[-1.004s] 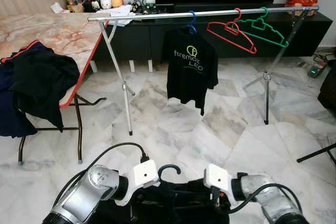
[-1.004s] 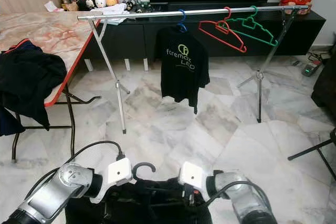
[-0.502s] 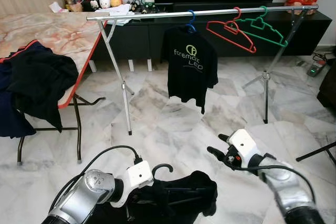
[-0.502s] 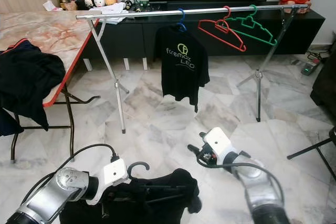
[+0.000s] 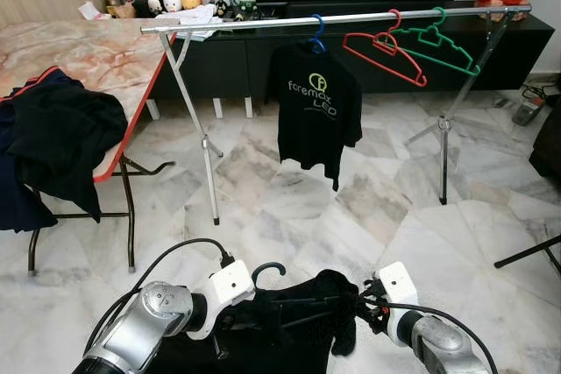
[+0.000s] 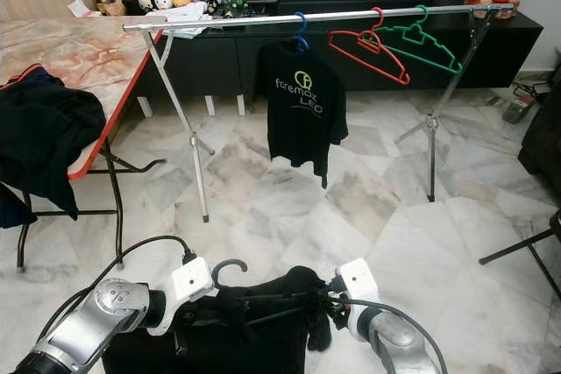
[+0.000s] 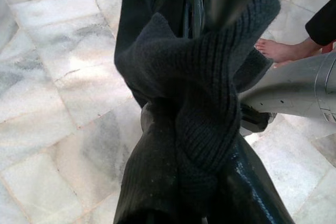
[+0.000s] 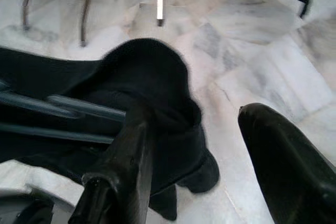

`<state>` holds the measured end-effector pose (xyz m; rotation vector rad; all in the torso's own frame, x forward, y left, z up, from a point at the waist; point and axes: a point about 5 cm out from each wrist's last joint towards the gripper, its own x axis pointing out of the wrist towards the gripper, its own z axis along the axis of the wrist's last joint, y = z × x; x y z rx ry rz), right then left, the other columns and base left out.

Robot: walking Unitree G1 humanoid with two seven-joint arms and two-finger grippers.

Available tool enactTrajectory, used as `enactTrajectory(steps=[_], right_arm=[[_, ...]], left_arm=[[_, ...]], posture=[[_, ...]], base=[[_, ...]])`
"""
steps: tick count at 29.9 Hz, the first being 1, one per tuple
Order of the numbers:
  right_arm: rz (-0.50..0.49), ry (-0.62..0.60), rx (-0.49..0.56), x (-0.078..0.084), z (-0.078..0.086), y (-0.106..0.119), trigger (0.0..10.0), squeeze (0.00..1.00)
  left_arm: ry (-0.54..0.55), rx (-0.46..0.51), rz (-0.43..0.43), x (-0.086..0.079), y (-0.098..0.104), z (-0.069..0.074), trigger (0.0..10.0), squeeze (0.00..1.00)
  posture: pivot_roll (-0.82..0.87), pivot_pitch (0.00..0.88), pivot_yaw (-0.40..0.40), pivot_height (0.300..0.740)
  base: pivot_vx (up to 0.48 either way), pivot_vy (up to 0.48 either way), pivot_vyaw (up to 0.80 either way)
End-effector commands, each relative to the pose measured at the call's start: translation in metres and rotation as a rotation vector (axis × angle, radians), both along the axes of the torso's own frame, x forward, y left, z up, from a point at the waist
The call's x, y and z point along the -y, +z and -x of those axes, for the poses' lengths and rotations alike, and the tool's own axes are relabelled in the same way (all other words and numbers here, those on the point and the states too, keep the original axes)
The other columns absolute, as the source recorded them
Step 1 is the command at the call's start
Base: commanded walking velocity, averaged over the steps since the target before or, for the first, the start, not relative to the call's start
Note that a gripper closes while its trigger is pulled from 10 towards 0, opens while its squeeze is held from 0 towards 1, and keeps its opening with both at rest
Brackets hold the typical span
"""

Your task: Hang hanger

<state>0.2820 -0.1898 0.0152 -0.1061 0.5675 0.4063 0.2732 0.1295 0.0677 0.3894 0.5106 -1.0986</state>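
At the far left, one marble-patterned tabletop (image 5: 88,54) was seen, with dark clothing (image 5: 61,142) draped over its near edge. Along the back wall a row of small figurines (image 5: 162,2) was lined up on a low black cabinet (image 5: 263,63).

One silver clothes rail (image 5: 263,23) on crossed legs spanned the room. Three hangers were counted on it: a blue hanger (image 5: 318,34) carrying a black printed T-shirt (image 5: 317,111), then an empty red hanger (image 5: 386,50), then an empty green hanger (image 5: 436,41).

Low in the foreground, the left pincer (image 5: 230,326) was clenched on a black hanger (image 5: 267,271), whose hook stood up just beside the wrist camera housing. One black knitted garment (image 5: 302,321) was draped on this hanger, well below the rail and above the marble floor (image 5: 289,216). In the left wrist view the knit (image 7: 194,108) was bunched over the fingers.

The right pincer (image 8: 194,156) was spread apart at the garment's right end, one finger (image 8: 126,166) lying against the cloth, the other clear of it. A person's bare foot (image 7: 281,51) was seen on the floor.
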Motion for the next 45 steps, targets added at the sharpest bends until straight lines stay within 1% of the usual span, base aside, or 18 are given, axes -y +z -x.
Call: enactTrajectory(steps=[1, 4, 7, 12, 15, 17, 19, 21, 23, 26, 32, 37, 38, 39, 40, 41, 45], right_arm=[[-0.027, -0.047, -0.021, 0.000, 0.005, -0.003, 10.0, 0.00], [-0.067, -0.026, -0.045, -0.006, 0.010, -0.004, 10.0, 0.00], [-0.057, -0.009, -0.074, -0.007, 0.015, -0.009, 10.0, 0.00], [-0.012, -0.078, -0.077, 0.001, 0.011, -0.009, 10.0, 0.00], [0.013, -0.115, -0.102, 0.005, 0.012, -0.010, 10.0, 0.00], [0.015, -0.106, -0.130, 0.005, 0.015, -0.012, 10.0, 0.00], [0.000, -0.039, -0.167, -0.002, 0.020, -0.016, 10.0, 0.00], [0.021, -0.002, -0.178, -0.004, 0.022, -0.018, 10.0, 0.00], [0.031, -0.008, -0.173, -0.004, 0.022, -0.019, 10.0, 0.00], [0.047, -0.050, -0.144, 0.001, 0.015, -0.016, 10.0, 0.00], [0.064, -0.066, -0.121, 0.004, 0.008, -0.013, 10.0, 0.00], [0.043, -0.069, -0.118, 0.001, 0.005, -0.012, 10.0, 0.00], [0.032, -0.064, -0.120, -0.001, 0.004, -0.012, 3.5, 0.00], [0.025, -0.059, -0.120, -0.003, 0.004, -0.012, 3.5, 0.00], [0.019, -0.027, -0.129, -0.007, 0.004, -0.013, 0.0, 0.00], [0.032, 0.010, -0.135, -0.011, 0.005, -0.014, 0.0, 0.00], [0.013, 0.029, -0.142, -0.015, 0.006, -0.016, 0.0, 0.00]], left_arm=[[0.000, 0.029, 0.002, -0.001, 0.004, -0.003, 0.0, 0.00], [0.003, 0.030, 0.001, -0.001, 0.004, -0.003, 0.0, 0.00], [-0.007, 0.026, -0.003, 0.000, 0.003, -0.003, 0.0, 0.00], [-0.003, 0.031, -0.006, 0.000, 0.003, -0.005, 0.0, 0.00], [-0.002, 0.032, -0.007, 0.000, 0.003, -0.005, 0.0, 0.00], [-0.002, 0.034, -0.008, 0.001, 0.002, -0.005, 0.0, 0.00], [-0.003, 0.033, -0.008, 0.001, 0.002, -0.006, 0.0, 0.00], [-0.006, 0.031, -0.009, 0.001, 0.002, -0.006, 0.0, 0.00], [-0.006, 0.032, -0.010, 0.001, 0.002, -0.006, 0.0, 0.00], [-0.004, 0.032, -0.009, 0.002, 0.002, -0.006, 0.0, 0.00], [-0.003, 0.035, -0.008, 0.001, 0.002, -0.006, 0.0, 0.00], [-0.003, 0.034, -0.007, 0.002, 0.002, -0.006, 0.0, 0.00], [-0.004, 0.034, -0.007, 0.002, 0.002, -0.006, 0.0, 0.00], [-0.004, 0.034, -0.006, 0.002, 0.002, -0.006, 0.0, 0.00], [-0.006, 0.035, -0.006, 0.002, 0.003, -0.006, 0.0, 0.00], [-0.007, 0.035, -0.006, 0.003, 0.003, -0.006, 0.0, 0.00], [-0.008, 0.036, -0.005, 0.003, 0.004, -0.006, 0.0, 0.00]], posture=[[-0.03, 0.105, 0.034, 0.740], [-0.03, 0.102, 0.036, 0.740], [-0.03, 0.097, 0.036, 0.740], [-0.04, 0.093, 0.035, 0.740], [-0.04, 0.093, 0.035, 0.740], [-0.04, 0.093, 0.034, 0.740], [-0.04, 0.096, 0.034, 0.740], [-0.04, 0.098, 0.034, 0.740], [-0.04, 0.100, 0.034, 0.740], [-0.04, 0.101, 0.033, 0.740], [-0.03, 0.104, 0.032, 0.740], [-0.04, 0.107, 0.031, 0.740], [-0.04, 0.107, 0.031, 0.740], [-0.04, 0.107, 0.031, 0.740], [-0.03, 0.112, 0.029, 0.740], [-0.03, 0.113, 0.029, 0.740], [-0.03, 0.115, 0.029, 0.740]], base=[[0.000, 0.000, 0.00], [0.000, 0.000, 0.00], [0.000, 0.000, 0.00], [0.000, 0.000, 0.00], [0.000, 0.000, 0.00], [0.000, 0.000, 0.00], [0.000, 0.000, 0.00], [0.000, 0.000, 0.00], [0.000, 0.000, 0.00], [0.000, 0.000, 0.00], [0.000, 0.000, 0.00], [0.000, 0.000, 0.00], [0.000, 0.000, 0.00], [0.000, 0.000, 0.00], [0.000, 0.000, 0.00], [0.000, 0.000, 0.00], [0.000, 0.000, 0.00]])
